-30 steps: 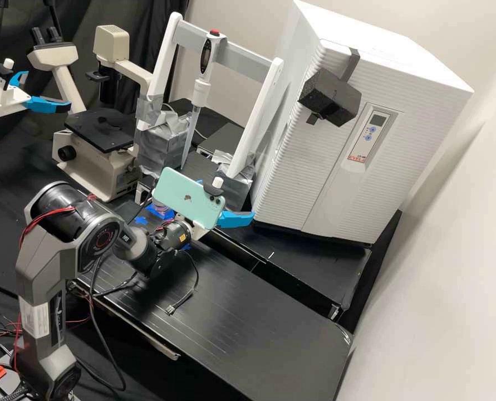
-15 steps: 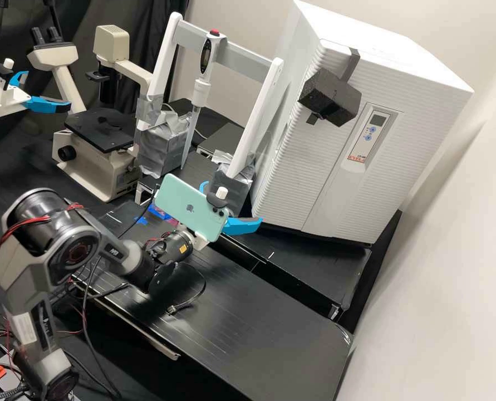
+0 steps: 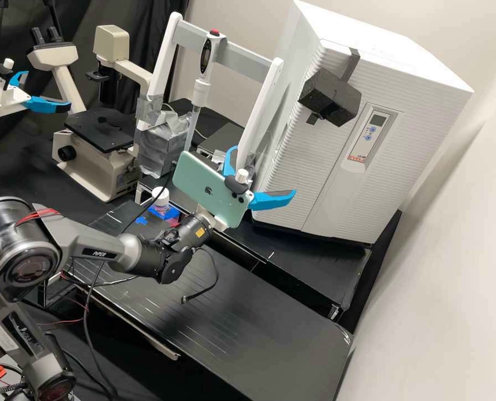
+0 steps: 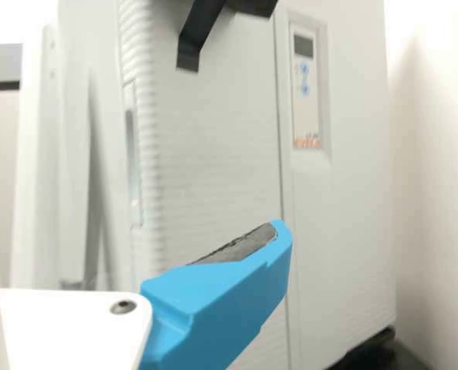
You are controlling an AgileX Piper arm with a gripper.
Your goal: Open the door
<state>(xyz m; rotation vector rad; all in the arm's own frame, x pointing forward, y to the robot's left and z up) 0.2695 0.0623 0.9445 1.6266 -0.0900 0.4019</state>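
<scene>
Presently we hold our gripper (image 3: 263,170) near the white cabinet (image 3: 392,50), its 2 blue fingers spread wide. We see the ribbed door (image 3: 298,178) closed on the cabinet's front, with a recessed handle (image 4: 132,154) along the cabinet's side edge. We also have a black block (image 3: 327,96) (quite a boxy thing) high on the cabinet, and a microscope (image 3: 100,167) well apart from it.

Large white boxy cabinet (image 3: 409,145) with matt, ribbed front; rough black foam-like block (image 3: 323,97); smooth, glossy black table (image 3: 270,340).
</scene>
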